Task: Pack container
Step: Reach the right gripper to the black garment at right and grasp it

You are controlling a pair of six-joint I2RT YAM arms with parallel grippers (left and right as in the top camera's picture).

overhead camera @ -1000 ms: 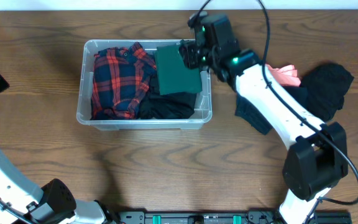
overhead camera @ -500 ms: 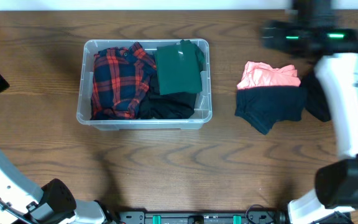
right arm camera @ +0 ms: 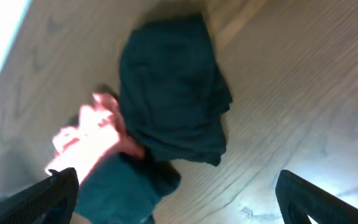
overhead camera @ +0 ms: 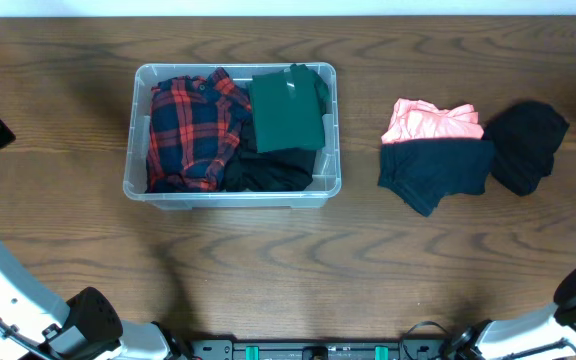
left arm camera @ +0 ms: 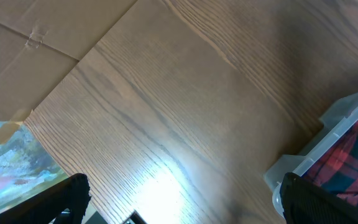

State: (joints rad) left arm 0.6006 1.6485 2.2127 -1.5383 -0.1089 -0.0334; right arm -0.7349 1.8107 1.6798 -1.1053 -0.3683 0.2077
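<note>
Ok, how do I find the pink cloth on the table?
Find the clear container on the wooden table. Right of it lie three loose garments. The pink cloth is the only bright one, partly under a dark piece, beside the black lump.

Container (overhead camera: 140,130): on table (overhead camera: 268,280), left of ctr.
Inside, left: shirt (overhead camera: 193,125).
Inside, right-rear: folded top (overhead camera: 288,108), lying on loose cloth (overhead camera: 268,172).
Right of container, apart: shorts (overhead camera: 438,170); thin top (overhead camera: 430,122) just behind, touching.
Far right: bundle (overhead camera: 526,145), touching shorts.
</note>
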